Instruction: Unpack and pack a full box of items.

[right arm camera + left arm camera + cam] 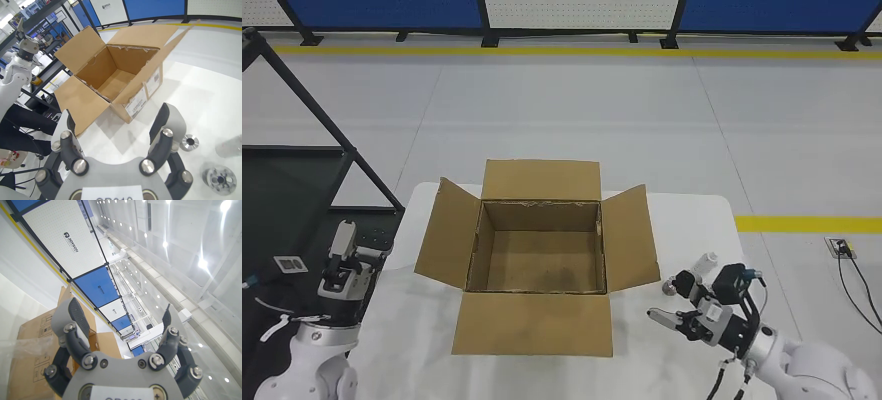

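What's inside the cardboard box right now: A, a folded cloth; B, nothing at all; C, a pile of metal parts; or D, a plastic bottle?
B: the top view looks straight into the open box and shows only its bare cardboard floor, while a round metal part lies outside it on the table.

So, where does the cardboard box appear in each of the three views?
Top view: box in the middle of the table, flaps open.
Left wrist view: box behind the left end effector.
Right wrist view: box beyond the right end effector, open.
Shared landmark: the blue wall panels.
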You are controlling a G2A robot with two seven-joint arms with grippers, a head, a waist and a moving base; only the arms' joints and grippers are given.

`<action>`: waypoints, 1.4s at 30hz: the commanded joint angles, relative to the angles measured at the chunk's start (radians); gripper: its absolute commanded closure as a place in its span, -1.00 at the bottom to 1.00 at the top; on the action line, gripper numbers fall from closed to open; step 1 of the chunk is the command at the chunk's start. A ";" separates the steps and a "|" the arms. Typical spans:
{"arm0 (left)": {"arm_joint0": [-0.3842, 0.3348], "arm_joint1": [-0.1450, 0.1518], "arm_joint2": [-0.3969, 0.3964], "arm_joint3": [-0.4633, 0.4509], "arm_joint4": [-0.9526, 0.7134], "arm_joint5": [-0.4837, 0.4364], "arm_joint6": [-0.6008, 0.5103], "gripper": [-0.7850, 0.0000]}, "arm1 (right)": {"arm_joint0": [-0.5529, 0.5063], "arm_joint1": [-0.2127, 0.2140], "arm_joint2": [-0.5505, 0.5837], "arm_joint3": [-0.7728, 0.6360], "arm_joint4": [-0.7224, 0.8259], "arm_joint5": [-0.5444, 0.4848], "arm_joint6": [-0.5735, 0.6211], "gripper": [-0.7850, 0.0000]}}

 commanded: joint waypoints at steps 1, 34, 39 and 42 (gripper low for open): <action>0.000 0.000 0.002 0.000 0.001 0.000 0.000 -1.00 | 0.000 0.000 0.001 0.000 0.000 0.001 0.000 -1.00; 0.007 -0.001 0.020 -0.030 0.021 0.010 -0.004 -1.00 | 0.178 0.033 -0.165 0.284 -0.510 0.058 -0.093 -1.00; 0.009 -0.001 0.020 -0.031 0.025 0.009 0.002 -1.00 | 0.222 0.031 -0.210 0.338 -0.546 0.135 -0.079 -1.00; 0.011 -0.001 0.020 -0.031 0.029 0.009 0.005 -1.00 | 0.247 0.030 -0.229 0.370 -0.559 0.174 -0.070 -1.00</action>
